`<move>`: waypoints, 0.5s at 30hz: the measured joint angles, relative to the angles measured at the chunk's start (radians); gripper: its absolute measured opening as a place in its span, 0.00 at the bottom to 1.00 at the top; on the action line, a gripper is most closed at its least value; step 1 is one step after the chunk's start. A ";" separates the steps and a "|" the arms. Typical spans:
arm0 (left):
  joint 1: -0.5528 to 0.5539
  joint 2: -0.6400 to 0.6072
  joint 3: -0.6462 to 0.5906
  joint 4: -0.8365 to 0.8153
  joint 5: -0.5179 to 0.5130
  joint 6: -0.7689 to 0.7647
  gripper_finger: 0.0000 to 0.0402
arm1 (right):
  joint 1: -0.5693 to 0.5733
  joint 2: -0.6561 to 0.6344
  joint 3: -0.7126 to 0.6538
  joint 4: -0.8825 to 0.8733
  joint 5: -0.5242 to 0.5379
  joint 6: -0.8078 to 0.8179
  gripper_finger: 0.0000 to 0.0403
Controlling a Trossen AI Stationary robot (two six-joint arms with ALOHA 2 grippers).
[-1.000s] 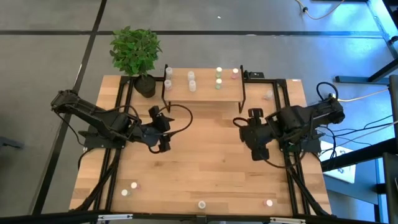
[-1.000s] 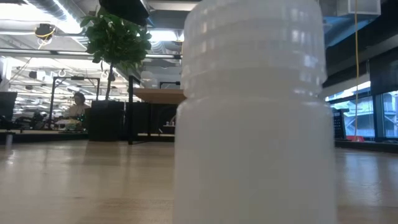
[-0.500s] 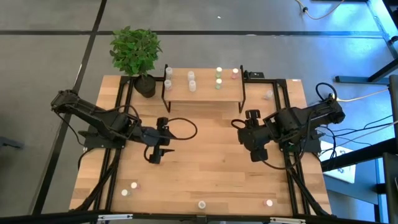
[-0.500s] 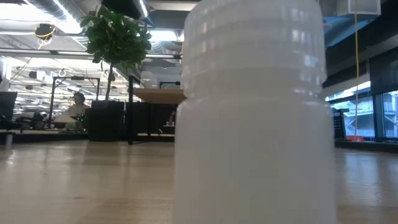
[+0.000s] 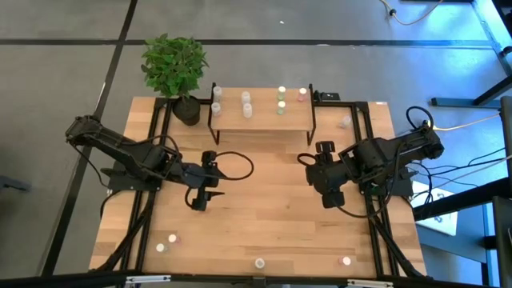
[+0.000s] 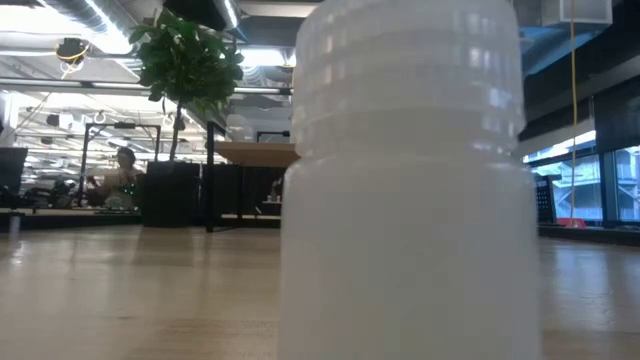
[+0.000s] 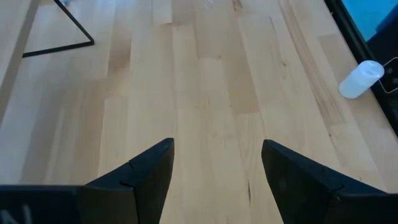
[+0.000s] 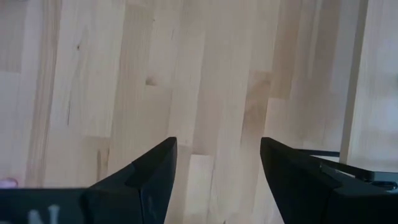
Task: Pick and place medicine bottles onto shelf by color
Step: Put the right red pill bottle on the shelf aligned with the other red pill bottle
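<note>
The shelf [image 5: 262, 114], a light-wood board on a black frame, stands at the table's far middle. Several small whitish bottles [image 5: 247, 104] with white, green and pink caps stand on it. More bottles stand on the table near the front edge [image 5: 166, 242], [image 5: 259, 262], [image 5: 346, 260], and one lies at the far right [image 5: 344, 122]. My left gripper [image 5: 212, 178] is open and empty over the bare table, left of centre; its wrist view [image 7: 217, 155] shows nothing between the fingers. My right gripper [image 5: 317, 172] is open and empty right of centre [image 8: 217, 155].
A potted plant [image 5: 176, 68] stands at the far left corner beside the shelf. Black rails [image 5: 372, 216] run along both table sides. One bottle [image 6: 410, 180] stands right before the low camera and fills its view. The left wrist view shows the bottle at the middle of the front edge.
My left gripper has moved a little toward the table's near edge and turned about, then stayed still. It stays open and empty. No bottle has moved.
</note>
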State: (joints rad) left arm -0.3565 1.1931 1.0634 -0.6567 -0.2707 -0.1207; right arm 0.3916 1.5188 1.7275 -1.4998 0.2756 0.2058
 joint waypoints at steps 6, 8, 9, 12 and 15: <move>0.000 0.000 0.000 0.000 0.000 0.000 0.59 | 0.003 0.000 0.000 0.000 -0.008 0.000 0.58; 0.000 0.000 0.000 0.000 -0.001 0.000 0.59 | 0.015 0.000 0.000 0.000 -0.014 0.000 0.58; 0.000 0.000 0.000 0.000 -0.001 0.000 0.59 | 0.025 0.000 0.000 0.000 -0.014 0.000 0.58; 0.000 0.000 0.000 0.000 -0.001 0.000 0.59 | 0.072 0.000 0.000 0.000 -0.014 0.001 0.58; 0.000 0.000 0.000 0.000 -0.001 0.000 0.59 | 0.140 0.000 0.000 0.004 -0.015 0.013 0.58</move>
State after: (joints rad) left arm -0.3564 1.1931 1.0634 -0.6567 -0.2714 -0.1207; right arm 0.5316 1.5188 1.7275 -1.4961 0.2610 0.2187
